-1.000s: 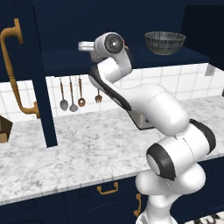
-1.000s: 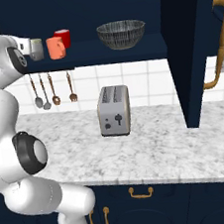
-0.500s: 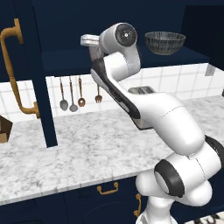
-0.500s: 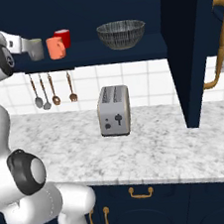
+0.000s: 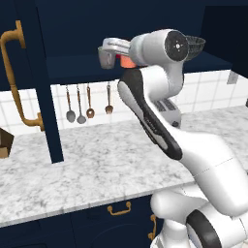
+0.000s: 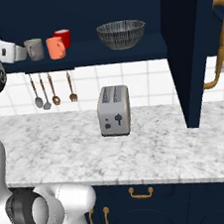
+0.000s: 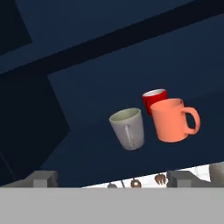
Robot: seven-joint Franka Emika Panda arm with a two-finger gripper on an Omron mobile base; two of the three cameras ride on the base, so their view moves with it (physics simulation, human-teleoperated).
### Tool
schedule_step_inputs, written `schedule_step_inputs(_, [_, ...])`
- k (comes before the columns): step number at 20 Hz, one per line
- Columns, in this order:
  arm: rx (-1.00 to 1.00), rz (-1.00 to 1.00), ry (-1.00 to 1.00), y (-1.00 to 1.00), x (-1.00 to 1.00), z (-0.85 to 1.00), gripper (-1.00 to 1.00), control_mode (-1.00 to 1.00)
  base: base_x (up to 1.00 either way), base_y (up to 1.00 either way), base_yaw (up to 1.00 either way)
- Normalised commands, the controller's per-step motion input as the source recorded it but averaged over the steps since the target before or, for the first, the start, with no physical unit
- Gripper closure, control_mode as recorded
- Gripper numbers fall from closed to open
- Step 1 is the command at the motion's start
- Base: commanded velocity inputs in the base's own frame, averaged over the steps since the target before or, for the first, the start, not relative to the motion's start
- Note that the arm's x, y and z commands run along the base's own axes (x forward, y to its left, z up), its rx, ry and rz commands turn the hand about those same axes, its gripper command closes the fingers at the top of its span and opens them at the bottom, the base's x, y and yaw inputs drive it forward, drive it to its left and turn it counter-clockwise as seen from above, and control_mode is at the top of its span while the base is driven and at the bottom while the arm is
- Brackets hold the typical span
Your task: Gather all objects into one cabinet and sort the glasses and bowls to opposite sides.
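Now the jaws are spread and empty, just clear of the grey mug (image 7: 128,128) on the cabinet shelf (image 6: 141,52). 3 mugs cluster left; the bowl (image 6: 121,34) sits well apart right.

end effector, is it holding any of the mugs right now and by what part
Nothing is held. The end effector is open, with the grey-beige mug standing free on the shelf ahead of it.
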Motion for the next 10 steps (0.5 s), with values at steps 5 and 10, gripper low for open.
schedule_step_inputs(5, [0.13, 0.06, -0.01, -0.26, -0.99, 0.18, -1.00, -1.00, 0.00, 0.00, 0.00])
schedule_step_inputs(10, [0.09, 0.10, -0.04, -0.27, -1.00, 0.00, -1.00, -1.00, 0.00, 0.00, 0.00])
